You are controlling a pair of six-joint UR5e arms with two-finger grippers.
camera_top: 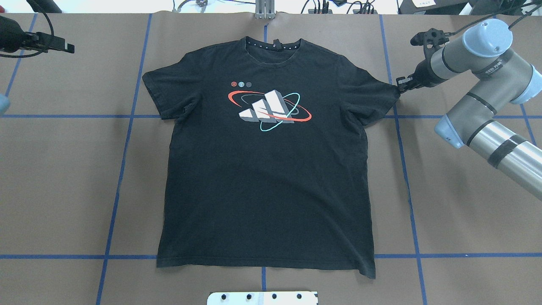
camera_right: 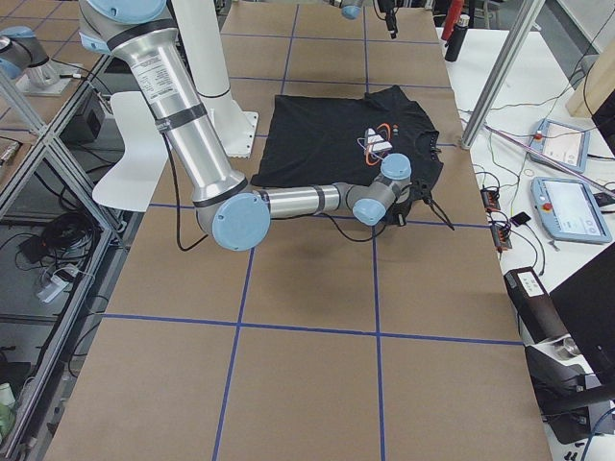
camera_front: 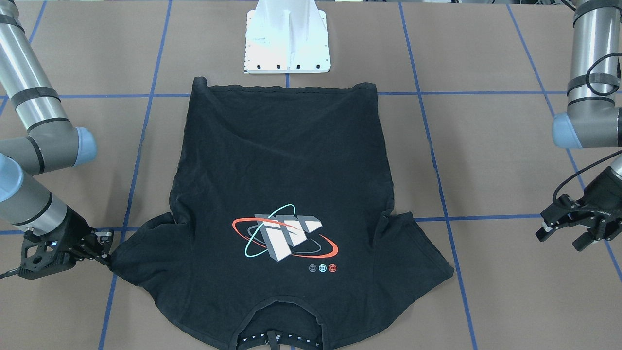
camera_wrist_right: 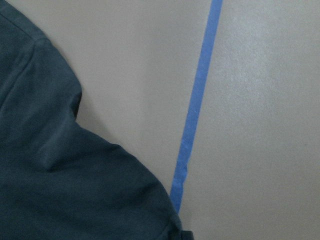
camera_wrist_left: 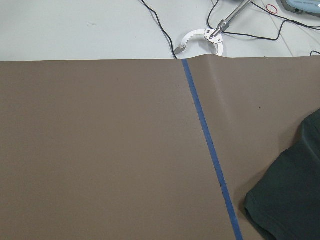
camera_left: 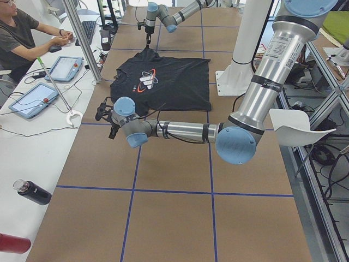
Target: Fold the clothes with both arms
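Front view: T-shirt [camera_front: 282, 160] lies flat on table [camera_front: 486, 160], graphic up. Right gripper [camera_front: 106, 247] tips touch near sleeve [camera_front: 141, 253] at the hem; clamped on it. Left gripper [camera_front: 562, 237] fingers spread, well apart from the shirt. Overhead: same contact at the hem. Right wrist: sleeve lies flat, fingertips just visible at the bottom edge.
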